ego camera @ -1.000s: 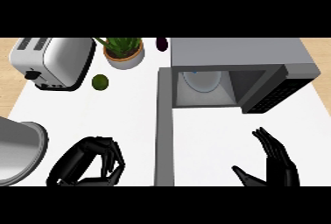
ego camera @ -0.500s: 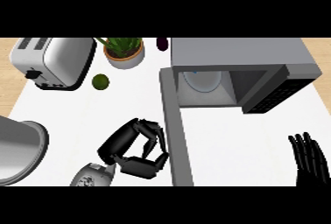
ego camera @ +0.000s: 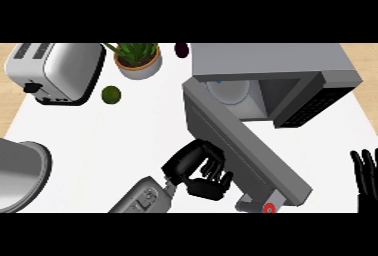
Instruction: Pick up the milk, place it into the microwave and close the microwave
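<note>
The grey microwave (ego camera: 295, 60) stands at the back right. Its door (ego camera: 244, 145) is swung out at a slant across the counter, with a red mark near its free end. Inside the cavity shows a pale round shape with a blue spot (ego camera: 229, 92); I cannot tell whether it is the milk. My left hand (ego camera: 193, 167) lies against the door's outer face near its free end, fingers curled and holding nothing. At the right edge my right hand (ego camera: 365, 172) rests open, fingers up.
A silver toaster (ego camera: 55, 70) stands at the back left, with a potted plant (ego camera: 138, 59) and a green lime (ego camera: 111, 94) beside it. A small dark purple object (ego camera: 181, 49) lies behind the microwave's corner. A large grey round vessel (ego camera: 18, 172) fills the left edge.
My left hand has moved right and forward to the door, which has swung from straight out to a slant toward the microwave. My right hand has withdrawn to the right edge.
</note>
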Controlling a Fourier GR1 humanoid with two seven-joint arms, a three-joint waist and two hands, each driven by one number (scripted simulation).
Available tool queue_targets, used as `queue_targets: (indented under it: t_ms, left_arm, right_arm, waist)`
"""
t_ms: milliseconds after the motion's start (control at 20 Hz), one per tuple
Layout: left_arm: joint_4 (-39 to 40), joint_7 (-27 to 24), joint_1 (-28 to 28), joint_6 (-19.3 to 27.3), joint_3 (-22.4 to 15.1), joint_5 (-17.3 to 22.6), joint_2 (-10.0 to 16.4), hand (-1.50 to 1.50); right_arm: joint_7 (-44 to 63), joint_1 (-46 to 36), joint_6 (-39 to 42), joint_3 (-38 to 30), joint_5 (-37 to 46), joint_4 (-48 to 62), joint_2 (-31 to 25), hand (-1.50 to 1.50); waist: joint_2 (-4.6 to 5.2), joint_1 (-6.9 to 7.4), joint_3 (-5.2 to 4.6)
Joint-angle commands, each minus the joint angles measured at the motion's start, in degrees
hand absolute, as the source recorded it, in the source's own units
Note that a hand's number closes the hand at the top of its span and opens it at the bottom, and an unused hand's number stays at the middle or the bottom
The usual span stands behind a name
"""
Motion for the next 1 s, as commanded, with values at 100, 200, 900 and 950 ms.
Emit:
queue_targets:
  t_ms: [100, 200, 900, 950]
  left_arm:
    - [11.45, 2.51, -9.18, 7.46, -12.69, 9.78, -0.35, 1.50]
    - [13.44, 3.49, -12.54, 7.58, -14.43, 14.52, -0.35, -1.50]
    - [12.73, -5.88, -23.65, 17.55, -13.09, 32.36, -0.36, 1.50]
    - [12.71, -5.58, -24.75, 18.36, -13.08, 33.42, -0.36, 1.50]
  right_arm:
    - [4.40, -2.82, 5.23, -2.19, -4.89, -2.30, -4.22, -1.50]
    - [5.54, -2.26, 4.09, -0.76, -3.71, -5.32, -3.74, -1.50]
    - [11.68, -7.09, 9.75, 1.07, -8.65, -14.87, -8.89, -1.50]
    - [11.26, -7.73, 10.07, 0.94, -8.45, -14.34, -9.07, -1.50]
  waist:
    - [0.57, -1.89, 0.00]
    - [0.77, -3.05, -0.05]
    - [2.45, -11.92, -0.27]
    - [2.64, -12.45, -0.18]
